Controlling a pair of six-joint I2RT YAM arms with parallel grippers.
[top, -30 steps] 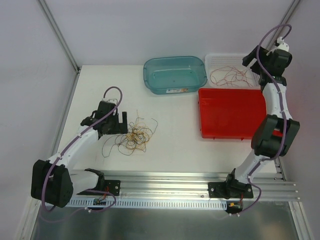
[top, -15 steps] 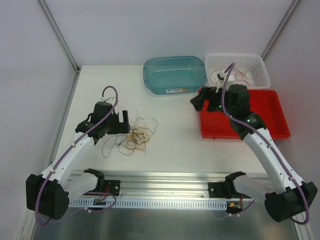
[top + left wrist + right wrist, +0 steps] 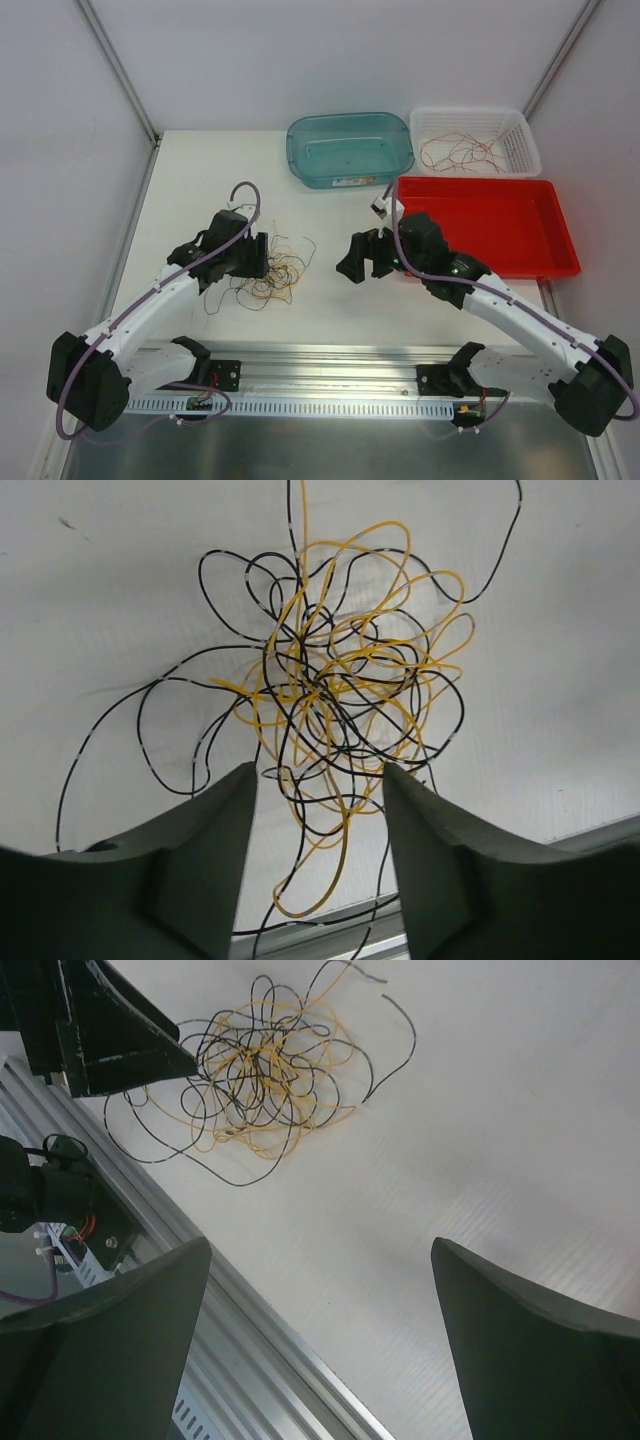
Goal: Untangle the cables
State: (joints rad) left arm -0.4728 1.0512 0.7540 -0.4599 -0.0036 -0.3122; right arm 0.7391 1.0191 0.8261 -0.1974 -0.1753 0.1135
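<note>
A tangle of thin yellow and black cables (image 3: 272,273) lies on the white table left of centre. My left gripper (image 3: 258,257) sits at the tangle's left edge. In the left wrist view its jaws (image 3: 318,780) stand apart, with yellow and black loops (image 3: 340,695) running between the fingers, which do not pinch them. My right gripper (image 3: 352,262) hovers to the right of the tangle, wide open and empty (image 3: 320,1250). Its wrist view shows the tangle (image 3: 262,1065) ahead and the left gripper (image 3: 110,1035) beside it. A red-brown cable (image 3: 462,152) lies apart in the white basket.
A teal tub (image 3: 350,118) stands at the back centre and a white basket (image 3: 470,110) at the back right. A red tray (image 3: 485,240) sits in front of the basket. An aluminium rail (image 3: 330,360) runs along the table's near edge.
My right arm swung from the white basket down to the table's middle, beside the tangle. My left gripper pushed right onto the tangle and its jaws narrowed.
</note>
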